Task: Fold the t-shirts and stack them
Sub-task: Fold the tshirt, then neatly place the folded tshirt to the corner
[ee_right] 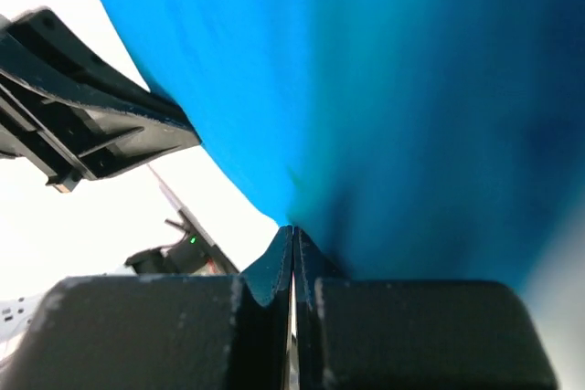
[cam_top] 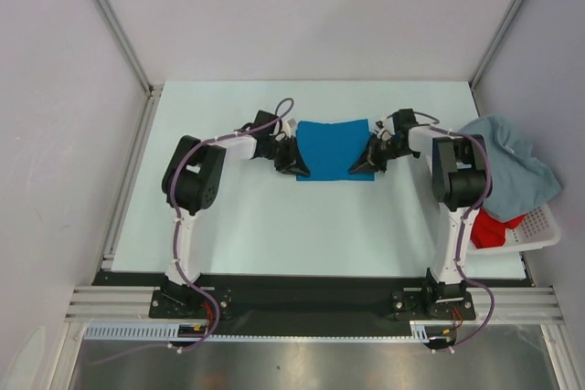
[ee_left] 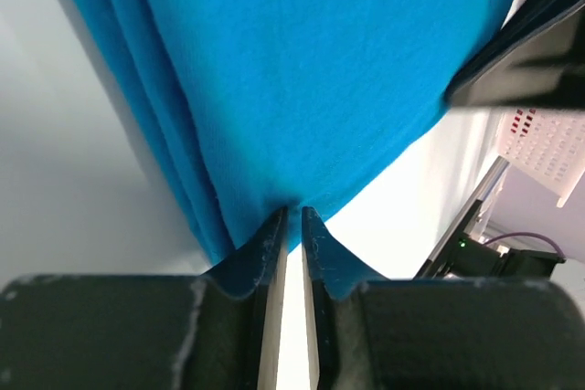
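Observation:
The bright blue t-shirt (cam_top: 335,148) is partly folded at the table's middle, and lies flat along its near edge. My left gripper (cam_top: 297,168) is shut on its near left corner. My right gripper (cam_top: 361,168) is shut on its near right corner. In the left wrist view the blue cloth (ee_left: 302,70) lies on the table at the tips (ee_left: 293,212). In the right wrist view the cloth (ee_right: 411,89) meets the shut tips (ee_right: 293,228). The pale grey-blue t-shirt (cam_top: 512,162) is draped over the basket at the right. The red t-shirt (cam_top: 498,228) lies bunched inside it.
A white slatted basket (cam_top: 547,226) stands at the table's right edge, close to the right arm; it also shows in the left wrist view (ee_left: 539,148). Grey walls with metal rails enclose the table on three sides.

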`<act>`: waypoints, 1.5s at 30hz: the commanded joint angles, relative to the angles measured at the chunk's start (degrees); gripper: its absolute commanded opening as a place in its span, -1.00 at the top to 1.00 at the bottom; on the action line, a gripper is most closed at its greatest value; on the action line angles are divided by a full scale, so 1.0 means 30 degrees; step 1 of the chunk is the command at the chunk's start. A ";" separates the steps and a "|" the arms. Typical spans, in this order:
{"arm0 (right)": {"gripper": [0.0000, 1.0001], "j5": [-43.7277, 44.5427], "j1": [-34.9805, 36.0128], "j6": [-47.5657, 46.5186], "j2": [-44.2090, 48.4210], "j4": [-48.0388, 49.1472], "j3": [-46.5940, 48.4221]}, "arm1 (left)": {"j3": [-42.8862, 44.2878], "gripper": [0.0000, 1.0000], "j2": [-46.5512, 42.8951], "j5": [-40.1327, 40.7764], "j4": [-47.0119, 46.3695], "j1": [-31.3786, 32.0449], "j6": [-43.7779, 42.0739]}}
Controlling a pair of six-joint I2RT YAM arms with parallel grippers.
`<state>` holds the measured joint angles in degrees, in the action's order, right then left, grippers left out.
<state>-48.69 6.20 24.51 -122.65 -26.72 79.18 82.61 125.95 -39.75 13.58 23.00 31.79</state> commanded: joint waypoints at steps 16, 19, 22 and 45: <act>0.35 0.4129 -0.0073 -0.3190 0.9032 -0.6706 0.0445 | 0.6968 -0.97 -0.1414 0.4402 0.3205 -0.1631 -0.6988; 0.33 0.4071 -0.0102 -0.2928 1.0495 -0.6971 -0.0229 | 1.0512 -0.77 0.1223 0.3788 0.4317 -0.2100 -0.7927; 0.32 0.3631 -0.0161 -0.2926 1.1582 -0.7350 -0.0640 | 1.3123 -0.73 0.3277 0.3698 0.4555 -0.2248 -0.7844; 0.38 0.2371 0.1743 -0.1609 1.2670 -0.6474 -0.2017 | 1.1165 -0.42 0.5332 0.6713 0.3377 -0.0609 -0.2655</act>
<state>-40.27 11.29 19.05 -86.76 -47.27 72.44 116.68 141.64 -22.11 19.92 19.99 22.28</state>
